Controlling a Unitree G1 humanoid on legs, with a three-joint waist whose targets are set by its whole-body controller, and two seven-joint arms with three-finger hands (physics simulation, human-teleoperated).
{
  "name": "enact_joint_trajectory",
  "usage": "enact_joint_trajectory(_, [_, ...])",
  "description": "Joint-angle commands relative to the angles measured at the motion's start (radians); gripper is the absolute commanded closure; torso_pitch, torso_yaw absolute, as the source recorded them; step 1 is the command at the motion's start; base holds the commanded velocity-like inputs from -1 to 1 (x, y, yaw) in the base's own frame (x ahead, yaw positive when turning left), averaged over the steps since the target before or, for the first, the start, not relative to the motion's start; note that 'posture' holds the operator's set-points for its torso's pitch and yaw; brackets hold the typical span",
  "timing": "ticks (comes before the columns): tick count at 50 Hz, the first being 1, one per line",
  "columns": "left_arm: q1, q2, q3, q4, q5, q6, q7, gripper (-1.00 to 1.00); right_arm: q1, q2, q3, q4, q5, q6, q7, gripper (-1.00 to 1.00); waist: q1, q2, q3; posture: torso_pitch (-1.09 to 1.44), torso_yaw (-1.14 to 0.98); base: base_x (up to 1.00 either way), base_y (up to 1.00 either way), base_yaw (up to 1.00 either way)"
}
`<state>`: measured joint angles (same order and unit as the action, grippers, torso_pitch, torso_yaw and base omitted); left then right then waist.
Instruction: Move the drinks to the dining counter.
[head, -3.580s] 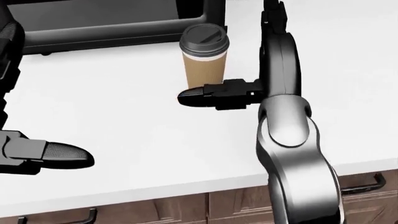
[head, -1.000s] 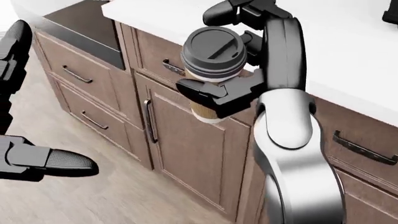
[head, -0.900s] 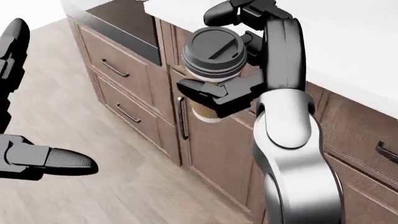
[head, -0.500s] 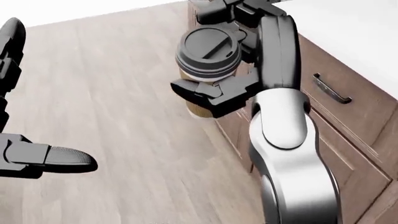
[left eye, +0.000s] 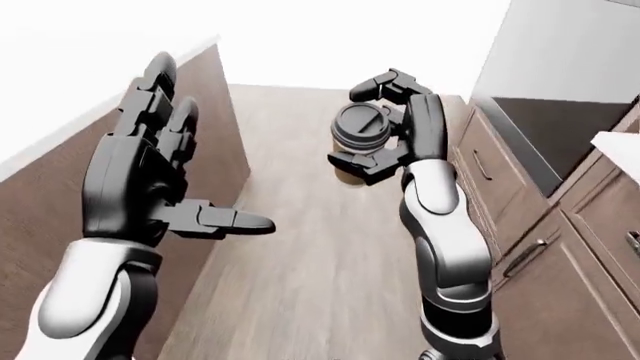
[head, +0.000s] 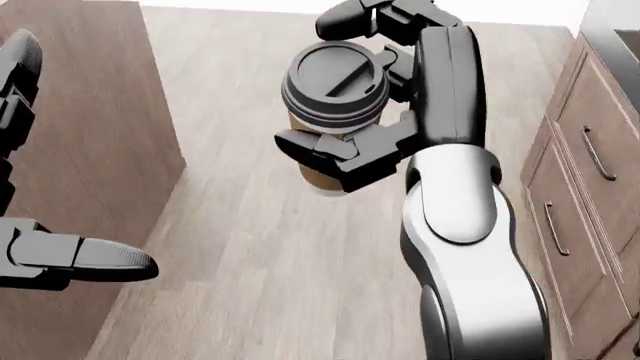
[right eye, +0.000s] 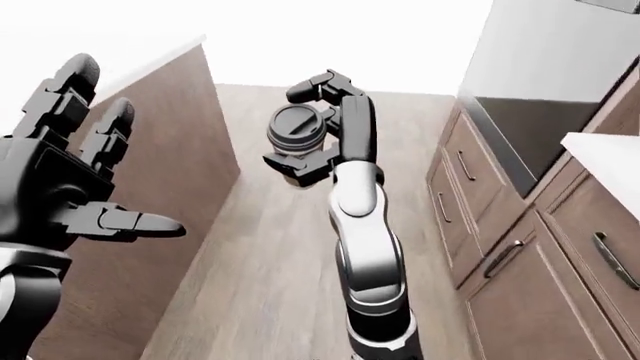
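Right hand (head: 350, 124) clamped on cup (head: 332, 97) over bare floor; left hand (left eye: 150, 176) open; loose grip mid-walk drops it.

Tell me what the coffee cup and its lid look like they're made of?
The coffee cup, held in the right hand, looks like tan paper with a smooth, plain surface; little of it shows between the fingers. Its lid looks like dark matte plastic, judging by the molded rim and raised sip tab. It's a simulator render, so this is only by look.
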<state>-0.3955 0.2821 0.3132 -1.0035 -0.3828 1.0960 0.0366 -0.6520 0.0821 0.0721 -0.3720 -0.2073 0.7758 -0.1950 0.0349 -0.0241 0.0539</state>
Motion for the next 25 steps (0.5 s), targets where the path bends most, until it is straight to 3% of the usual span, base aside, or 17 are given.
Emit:
enact_joint_trajectory(1, [-0.020,0.004,-0.004,-0.008,0.004,-0.032,-0.003,-1.00,-0.023,-0.006,-0.007,-0.017,-0.004,-0.032,-0.004,1.00,-0.006,0.000,-0.014,0.00,0.00,0.12,0.00,1.00])
enact_joint_trajectory(3, [-0.021,0.004,-0.005,-0.006,0.007,-0.034,-0.003,-1.00,-0.022,-0.006,-0.007,-0.021,-0.004,-0.030,-0.003,1.00,-0.009,-0.052,-0.031,0.00,0.00,0.11,0.00,1.00])
enact_joint_trajectory(4, [-0.021,0.003,-0.005,-0.006,0.007,-0.034,-0.004,-1.00,-0.021,-0.006,-0.006,-0.021,-0.004,-0.031,-0.003,1.00,-0.010,-0.063,-0.049,0.00,0.00,0.11,0.00,1.00])
enact_joint_trajectory(5, [-0.022,0.002,-0.004,-0.009,0.007,-0.032,-0.005,-1.00,-0.019,-0.005,-0.007,-0.023,-0.001,-0.029,-0.003,1.00,-0.016,-0.044,-0.021,0.00,0.00,0.12,0.00,1.00])
enact_joint_trajectory(6, [-0.024,0.002,-0.004,-0.010,0.007,-0.030,-0.004,-1.00,-0.021,-0.005,-0.009,-0.027,0.001,-0.026,-0.002,1.00,-0.009,-0.050,-0.016,0.00,0.00,0.12,0.00,1.00])
enact_joint_trajectory(8, [-0.023,0.001,-0.006,-0.012,0.008,-0.030,-0.005,-1.00,-0.023,-0.006,-0.008,-0.032,0.000,-0.021,-0.002,1.00,-0.008,-0.041,-0.030,0.00,0.00,0.12,0.00,1.00])
enact_joint_trajectory(15, [-0.019,-0.002,-0.013,-0.003,0.018,-0.043,-0.010,-1.00,-0.022,-0.010,-0.008,-0.023,0.001,-0.030,-0.003,1.00,-0.021,0.047,-0.028,0.00,0.00,0.12,0.00,1.00])
enact_joint_trajectory(17, [-0.019,-0.003,-0.014,-0.001,0.021,-0.046,-0.012,-1.00,-0.025,-0.011,-0.008,-0.026,0.000,-0.026,-0.001,1.00,-0.022,0.090,-0.038,0.00,0.00,0.12,0.00,1.00])
enact_joint_trajectory(18, [-0.020,-0.003,-0.014,-0.001,0.022,-0.046,-0.013,-1.00,-0.026,-0.011,-0.009,-0.030,-0.001,-0.021,0.000,1.00,-0.016,0.131,-0.058,0.00,0.00,0.12,0.00,1.00])
enact_joint_trajectory(19, [-0.018,-0.004,-0.015,0.000,0.024,-0.048,-0.013,-1.00,-0.024,-0.012,-0.009,-0.030,-0.001,-0.022,0.000,1.00,-0.009,0.099,-0.035,0.00,0.00,0.11,0.00,1.00])
enact_joint_trajectory(20, [-0.019,-0.005,-0.016,0.000,0.025,-0.048,-0.013,-1.00,-0.023,-0.012,-0.010,-0.029,0.000,-0.024,0.000,1.00,-0.015,0.111,-0.032,0.00,0.00,0.11,0.00,1.00])
enact_joint_trajectory(23, [-0.022,-0.009,-0.019,-0.013,0.026,-0.035,-0.008,-1.00,-0.022,-0.018,-0.015,-0.047,0.000,-0.011,0.005,1.00,0.010,0.076,-0.042,0.00,0.00,0.12,0.00,1.00])
enact_joint_trajectory(25, [-0.023,-0.012,-0.021,-0.019,0.027,-0.028,-0.007,-1.00,-0.019,-0.022,-0.017,-0.048,0.000,-0.014,0.006,1.00,0.011,0.055,-0.030,0.00,0.00,0.12,0.00,1.00])
